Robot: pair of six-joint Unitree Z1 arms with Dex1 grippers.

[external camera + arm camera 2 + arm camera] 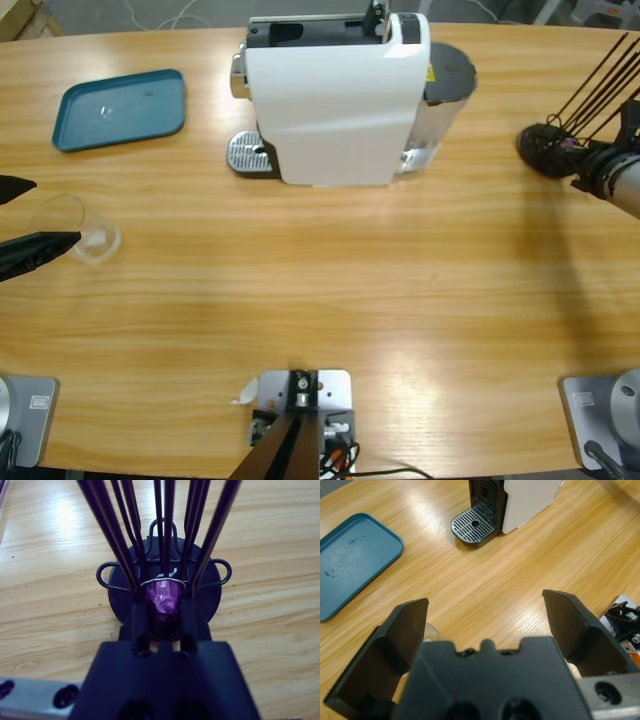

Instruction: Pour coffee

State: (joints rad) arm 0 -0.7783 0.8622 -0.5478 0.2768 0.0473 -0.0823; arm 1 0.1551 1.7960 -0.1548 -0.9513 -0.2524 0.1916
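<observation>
Crinkled purple foil capsule clamped in right pincer; left pincer apart.

Long wooden table bearing white coffee machine, teal tray, clear glass, black capsule rack.

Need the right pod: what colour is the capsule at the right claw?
Purple, foil-wrapped capsule; the right wrist view shows it best.

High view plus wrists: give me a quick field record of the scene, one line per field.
machine: white coffee machine at table's far middle, drip grate bare
glass: clear glass on table below left gripper, not yet clamped
tray: teal tray, nothing on it
capsule: purple capsule at foot of black wire rack
right gripper: fingers closed on capsule
coffee: none visible
</observation>
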